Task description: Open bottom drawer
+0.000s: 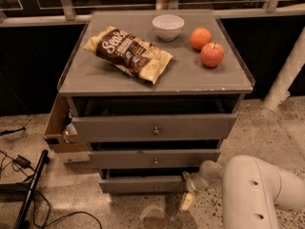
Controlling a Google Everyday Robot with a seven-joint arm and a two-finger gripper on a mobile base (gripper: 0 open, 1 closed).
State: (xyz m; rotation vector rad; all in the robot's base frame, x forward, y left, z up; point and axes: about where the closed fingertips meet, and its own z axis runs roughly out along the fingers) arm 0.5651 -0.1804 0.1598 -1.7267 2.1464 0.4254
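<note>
The grey cabinet has three flat grey drawer fronts, each with a small round knob. The bottom drawer is the narrowest and lowest, with its knob at the centre. It sits slightly forward, with a dark gap above it. My gripper is low at the right end of the bottom drawer front, to the right of the knob, at the end of my white arm. One pale fingertip points down toward the floor.
On the cabinet top lie a chip bag, a white bowl, an orange and an apple. A cardboard box hangs at the cabinet's left. Cables and a black bar lie on the floor at left. A white pole stands at right.
</note>
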